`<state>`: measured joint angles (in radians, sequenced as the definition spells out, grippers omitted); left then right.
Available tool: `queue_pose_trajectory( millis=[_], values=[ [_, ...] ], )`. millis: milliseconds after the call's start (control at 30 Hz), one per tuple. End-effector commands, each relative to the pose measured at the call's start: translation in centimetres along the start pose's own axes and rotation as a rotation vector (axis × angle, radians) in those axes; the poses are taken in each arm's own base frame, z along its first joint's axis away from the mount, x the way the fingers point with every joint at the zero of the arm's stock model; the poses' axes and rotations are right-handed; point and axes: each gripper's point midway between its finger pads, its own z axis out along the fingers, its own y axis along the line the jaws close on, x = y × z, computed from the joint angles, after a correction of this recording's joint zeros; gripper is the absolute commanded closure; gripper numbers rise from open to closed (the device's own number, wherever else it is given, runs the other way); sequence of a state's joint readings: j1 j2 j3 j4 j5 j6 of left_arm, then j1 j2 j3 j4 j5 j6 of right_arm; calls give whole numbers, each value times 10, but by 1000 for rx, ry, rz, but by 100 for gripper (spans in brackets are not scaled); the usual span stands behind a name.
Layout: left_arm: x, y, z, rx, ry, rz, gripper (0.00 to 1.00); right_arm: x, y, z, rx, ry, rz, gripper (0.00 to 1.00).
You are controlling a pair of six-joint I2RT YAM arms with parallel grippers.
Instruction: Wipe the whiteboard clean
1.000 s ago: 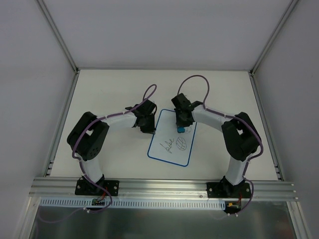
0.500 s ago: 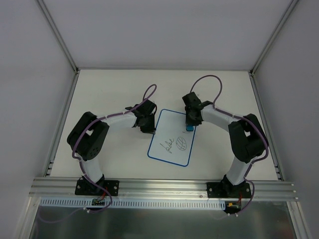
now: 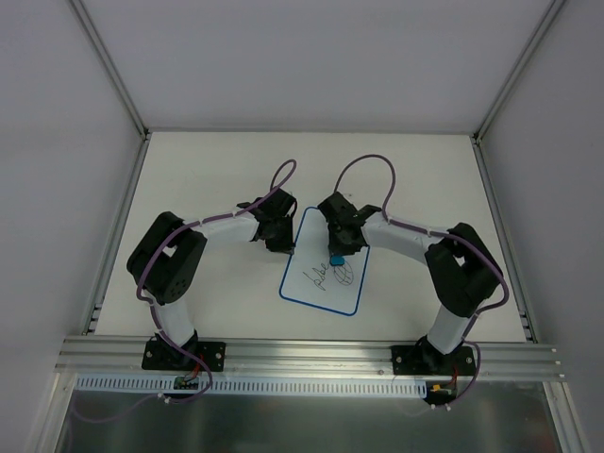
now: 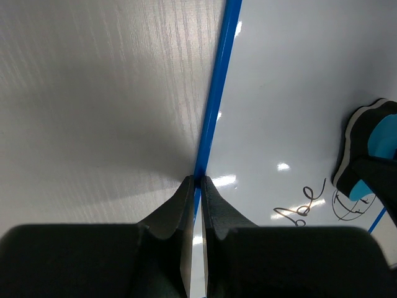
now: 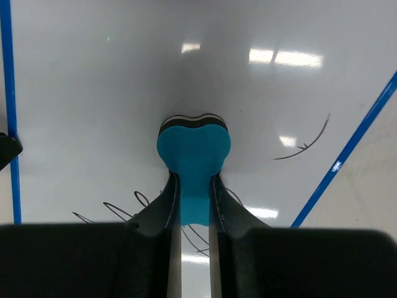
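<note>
The whiteboard (image 3: 313, 232) lies flat on the table between the arms, with black scribbles (image 3: 316, 278) and a hatched circle at its near end. My right gripper (image 3: 337, 255) is shut on the blue eraser (image 3: 337, 260) and presses it onto the board at the hatched circle. In the right wrist view the eraser (image 5: 193, 149) sits on the whiteboard (image 5: 124, 74), with scribbles (image 5: 124, 210) behind my fingers. My left gripper (image 3: 283, 247) is shut, its tips (image 4: 197, 181) resting on the board's blue left border (image 4: 218, 93). The left wrist view also shows the eraser (image 4: 379, 144).
The white table (image 3: 208, 179) is framed by grey walls and aluminium rails (image 3: 302, 354) at the near edge. A stray black stroke (image 5: 307, 141) lies near the board's right blue border (image 5: 347, 149). Purple cables loop above both wrists.
My right gripper swung the eraser out to the board's right edge, then back left and nearer, onto the hatched circle. The left gripper has not moved.
</note>
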<state>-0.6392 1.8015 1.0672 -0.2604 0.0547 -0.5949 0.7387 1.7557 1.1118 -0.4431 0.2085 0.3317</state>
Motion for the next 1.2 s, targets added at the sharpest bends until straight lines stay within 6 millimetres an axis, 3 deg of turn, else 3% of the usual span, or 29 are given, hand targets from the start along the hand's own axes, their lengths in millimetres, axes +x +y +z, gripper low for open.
queue_pose_trajectory(
  millis=[0, 233, 400, 533, 700, 1067, 1167],
  values=[
    [52, 48, 12, -161, 172, -27, 100, 32, -53, 6, 163, 119, 62, 100],
    [50, 45, 12, -154, 171, -29, 100, 12, -96, 8, 249, 77, 231, 100],
    [51, 46, 12, -155, 170, -28, 100, 0, -111, 5, 264, 54, 302, 100],
    [50, 45, 11, -152, 167, -31, 100, 2, -115, 8, 261, 76, 314, 100],
    [48, 43, 11, -147, 162, -35, 100, 26, -93, 9, 167, 164, 178, 100],
    [43, 40, 11, -145, 153, -50, 100, 112, -1, -17, -71, 336, -69, 100],
    [42, 40, 12, -145, 150, -55, 100, 124, 7, -18, -68, 345, -98, 100]
  ],
)
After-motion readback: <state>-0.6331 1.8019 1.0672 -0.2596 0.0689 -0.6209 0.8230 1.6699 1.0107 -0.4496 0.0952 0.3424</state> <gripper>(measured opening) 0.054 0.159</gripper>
